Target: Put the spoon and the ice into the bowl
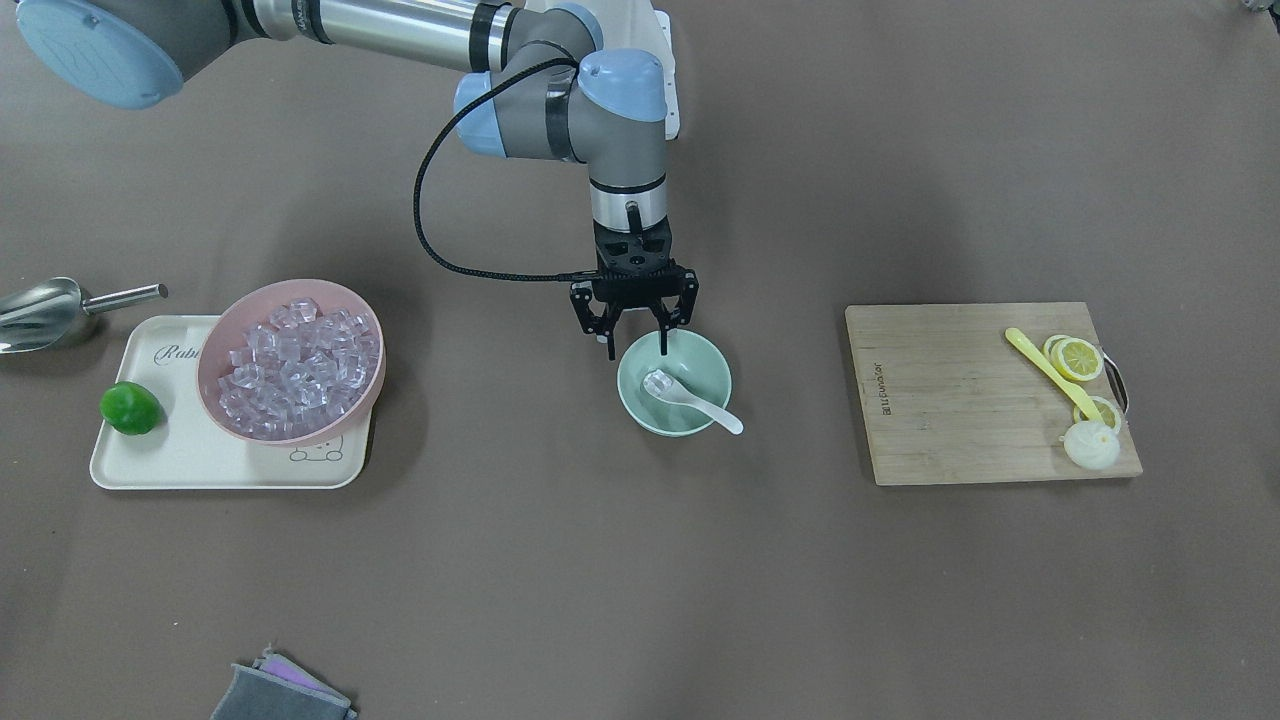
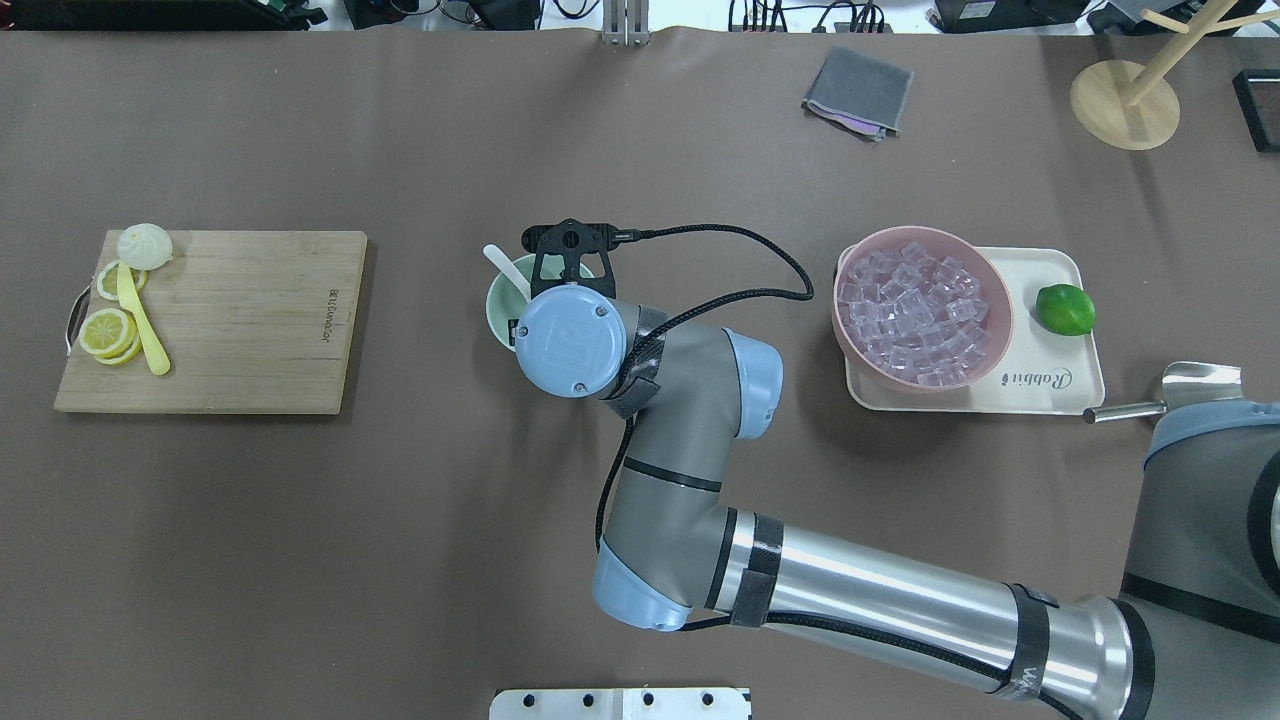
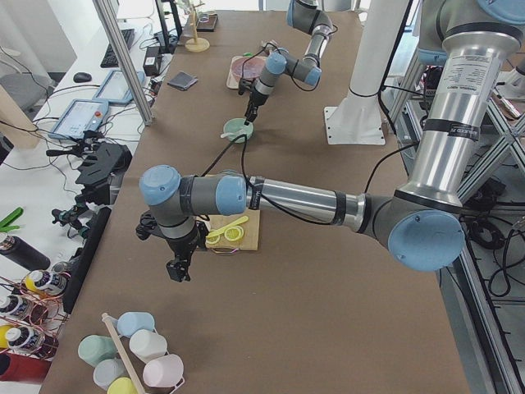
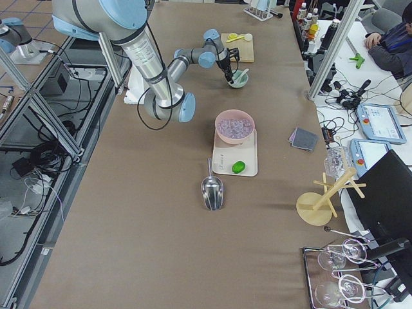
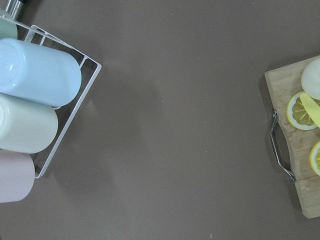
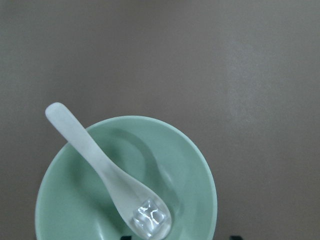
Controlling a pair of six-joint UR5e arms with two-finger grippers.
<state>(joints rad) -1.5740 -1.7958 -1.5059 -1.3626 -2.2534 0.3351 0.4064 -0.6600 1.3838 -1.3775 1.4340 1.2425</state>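
Note:
The mint-green bowl (image 1: 700,372) stands mid-table. The white spoon (image 1: 700,403) lies in it, scoop down inside and handle resting over the rim. One clear ice cube (image 6: 149,218) sits in the spoon's scoop (image 6: 100,170), inside the bowl (image 6: 192,165). My right gripper (image 1: 638,348) hangs open and empty just above the bowl's rim on the robot's side. In the overhead view my right wrist covers most of the bowl (image 2: 498,300). My left gripper (image 3: 179,269) shows only in the exterior left view, near the table's left end, and I cannot tell if it is open.
A pink bowl (image 1: 290,362) full of ice cubes and a lime (image 1: 130,408) sit on a cream tray (image 1: 180,455). A metal scoop (image 1: 45,312) lies beside it. A cutting board (image 1: 950,400) holds lemon slices, a yellow knife and a bun. A grey cloth (image 1: 280,695) lies at the operators' edge.

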